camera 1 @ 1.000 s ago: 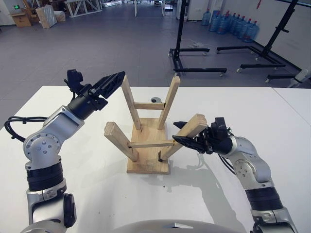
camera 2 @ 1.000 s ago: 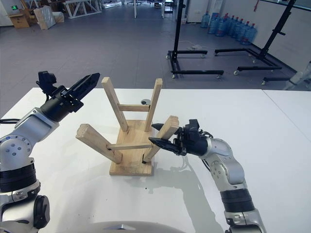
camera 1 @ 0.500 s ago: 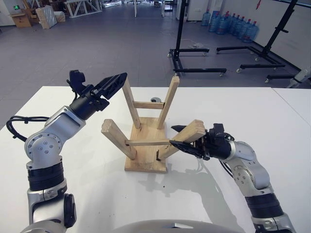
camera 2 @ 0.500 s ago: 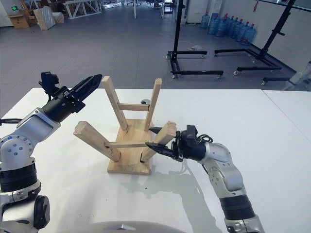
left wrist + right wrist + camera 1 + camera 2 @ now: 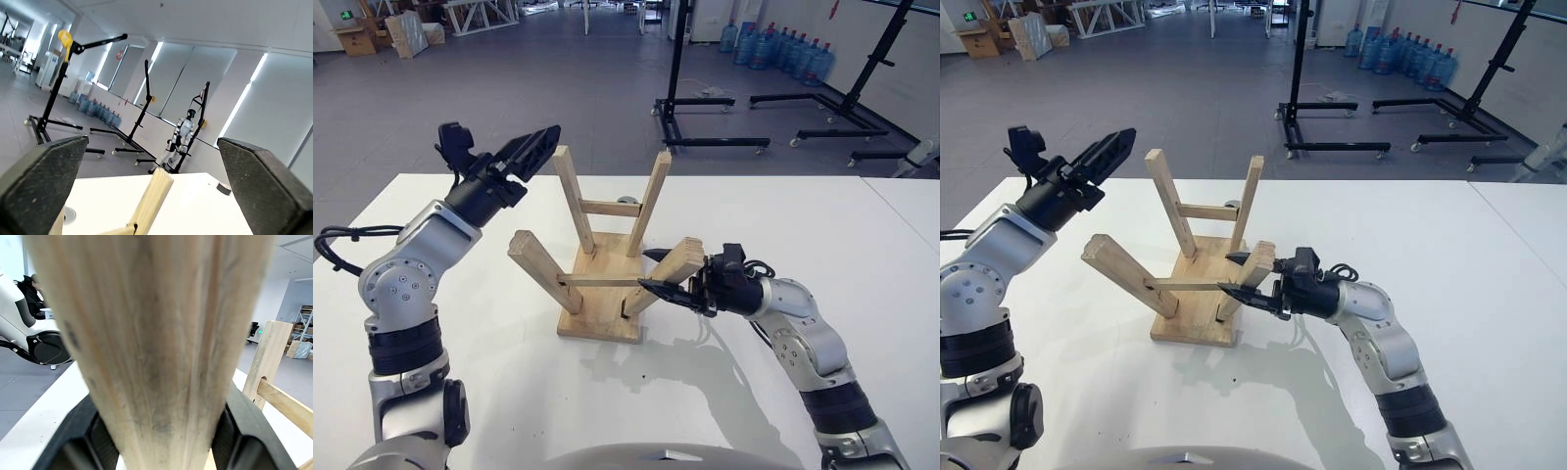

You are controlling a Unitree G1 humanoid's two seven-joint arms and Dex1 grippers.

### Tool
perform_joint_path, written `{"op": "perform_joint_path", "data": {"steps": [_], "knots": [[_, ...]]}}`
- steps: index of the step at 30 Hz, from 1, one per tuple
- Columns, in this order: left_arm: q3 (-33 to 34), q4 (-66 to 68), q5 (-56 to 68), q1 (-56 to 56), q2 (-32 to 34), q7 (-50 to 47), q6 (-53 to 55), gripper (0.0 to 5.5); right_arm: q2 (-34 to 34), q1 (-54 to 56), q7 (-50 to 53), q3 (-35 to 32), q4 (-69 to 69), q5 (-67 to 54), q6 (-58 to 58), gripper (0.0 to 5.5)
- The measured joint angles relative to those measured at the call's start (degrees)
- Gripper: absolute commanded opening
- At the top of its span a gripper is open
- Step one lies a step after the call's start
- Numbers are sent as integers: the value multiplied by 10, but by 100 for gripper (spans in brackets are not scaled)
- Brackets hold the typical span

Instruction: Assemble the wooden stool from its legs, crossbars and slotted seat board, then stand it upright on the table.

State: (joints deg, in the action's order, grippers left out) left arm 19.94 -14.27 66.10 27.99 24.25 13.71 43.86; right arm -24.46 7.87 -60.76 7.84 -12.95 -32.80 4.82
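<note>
Inverted wooden stool (image 5: pixel 599 264) standing about mid-table, somewhat closer to the far edge than to the near one, with its seat board (image 5: pixel 597 323) flat on the white table (image 5: pixel 509 392) and its four legs pointing up and splaying outward. The right gripper (image 5: pixel 649 271) is closed around the near right leg (image 5: pixel 677 264), just below that leg's free end; the leg's long axis rises from the seat board and leans toward the table's right edge, and it runs crosswise to the approaching forearm, and the right wrist view shows the dark pads (image 5: pixel 98 443) pressed on two opposite faces of the wood. The left gripper (image 5: pixel 546 145) hangs above the far left part of the table, fingers (image 5: pixel 44 181) spread wide and holding nothing, just beside the top of the far left leg (image 5: pixel 573 201), which lies to its right and a little below. The right arm is thus the nearer one to the near pair of legs and their crossbar (image 5: pixel 602 282), the left arm to the far pair. Not resolvable: whether the leg feet are fully seated in the board's slots, since the joints are masked by the legs themselves, and how firmly the crossbar ends sit in the near legs.
</note>
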Motion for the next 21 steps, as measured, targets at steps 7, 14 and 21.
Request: {"op": "perform_joint_path", "data": {"steps": [7,14,21], "knots": [[2,11,-36,3,13,0,-11,482,1,24,41,13,-5,14,32,205],[0,-5,-44,41,14,-11,-15,482,5,48,77,22,-4,26,64,205],[-83,-61,-186,68,74,-46,-12,482,19,64,110,42,-9,48,75,205]]}}
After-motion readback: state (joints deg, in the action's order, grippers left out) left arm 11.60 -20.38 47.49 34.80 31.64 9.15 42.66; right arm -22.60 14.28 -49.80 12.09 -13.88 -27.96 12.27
